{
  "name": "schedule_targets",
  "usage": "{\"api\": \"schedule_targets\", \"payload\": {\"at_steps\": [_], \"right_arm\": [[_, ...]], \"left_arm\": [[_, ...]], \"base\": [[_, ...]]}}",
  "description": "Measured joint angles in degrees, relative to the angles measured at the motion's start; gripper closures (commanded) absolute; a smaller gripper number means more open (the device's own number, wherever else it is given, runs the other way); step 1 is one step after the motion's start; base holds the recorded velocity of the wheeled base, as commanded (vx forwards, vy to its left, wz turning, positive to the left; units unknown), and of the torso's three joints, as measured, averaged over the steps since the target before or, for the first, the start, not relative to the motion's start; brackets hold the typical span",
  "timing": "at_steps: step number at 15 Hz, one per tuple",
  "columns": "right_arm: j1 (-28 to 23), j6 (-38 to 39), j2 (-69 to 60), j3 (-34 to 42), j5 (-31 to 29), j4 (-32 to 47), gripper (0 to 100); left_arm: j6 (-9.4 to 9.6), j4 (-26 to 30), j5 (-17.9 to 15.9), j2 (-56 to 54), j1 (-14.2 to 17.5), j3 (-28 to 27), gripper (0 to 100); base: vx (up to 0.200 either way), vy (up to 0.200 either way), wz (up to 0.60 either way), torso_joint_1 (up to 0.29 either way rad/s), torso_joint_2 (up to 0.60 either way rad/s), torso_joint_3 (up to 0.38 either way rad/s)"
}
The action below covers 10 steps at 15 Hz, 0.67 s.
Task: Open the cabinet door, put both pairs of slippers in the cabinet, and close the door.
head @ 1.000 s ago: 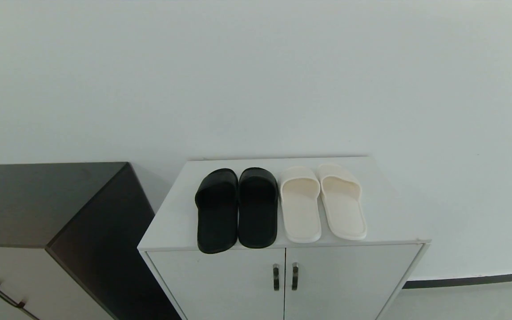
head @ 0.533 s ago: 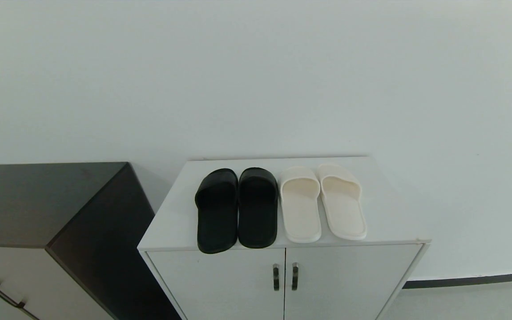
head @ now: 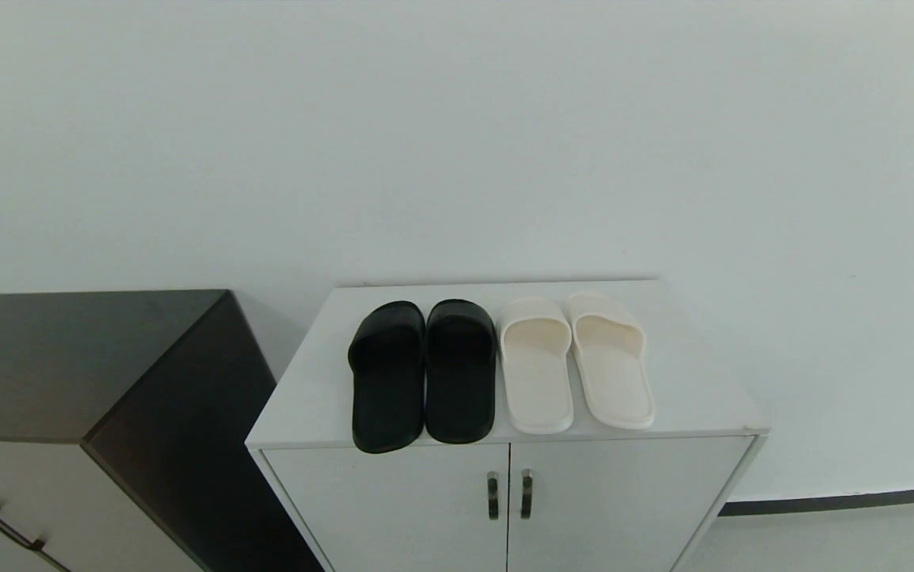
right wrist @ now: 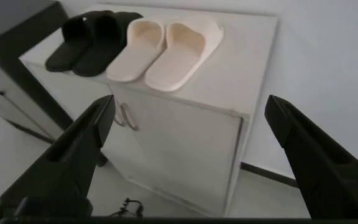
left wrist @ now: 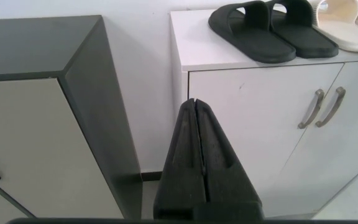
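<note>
A white cabinet (head: 393, 508) stands against the wall with both doors closed and two metal handles (head: 509, 494) side by side at the middle. On its top lie a black pair of slippers (head: 422, 373) and, to their right, a cream pair of slippers (head: 576, 362). My left gripper (left wrist: 196, 106) is shut with nothing in it, low and in front of the cabinet's left door (left wrist: 260, 118). My right gripper (right wrist: 188, 124) hangs wide open, away from the cabinet (right wrist: 185, 149), facing its right front corner; both slipper pairs (right wrist: 135, 40) lie beyond it.
A dark-topped cabinet (head: 75, 357) with pale fronts stands close on the left of the white one, leaving a narrow gap. A plain wall runs behind. Light floor with a dark skirting strip (head: 838, 502) lies to the right.
</note>
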Motion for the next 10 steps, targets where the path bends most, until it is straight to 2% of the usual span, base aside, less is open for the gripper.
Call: {"api": "schedule_targets", "payload": {"at_steps": [2,6,8,10], "right_arm": [[7.9,3.2,9.3,-2.3,-4.9,-5.8,0],[27.3,6.2,25.4,-8.5,-22.1,-16.5,0],[33.0,6.5,33.0,-12.0,-31.0,-20.1,0],[36.2,6.8,41.5,-15.8,-39.1,-24.4,0]], "left_arm": [[-0.02,0.0,0.0,0.0,0.0,0.0,100],[-0.11,0.0,0.0,0.0,0.0,0.0,100],[-0.11,0.0,0.0,0.0,0.0,0.0,100],[-0.09,0.0,0.0,0.0,0.0,0.0,100]], "base": [[0.0,0.0,0.0,0.0,0.0,0.0],[0.0,0.0,0.0,0.0,0.0,0.0],[0.0,0.0,0.0,0.0,0.0,0.0],[0.0,0.0,0.0,0.0,0.0,0.0]]}}
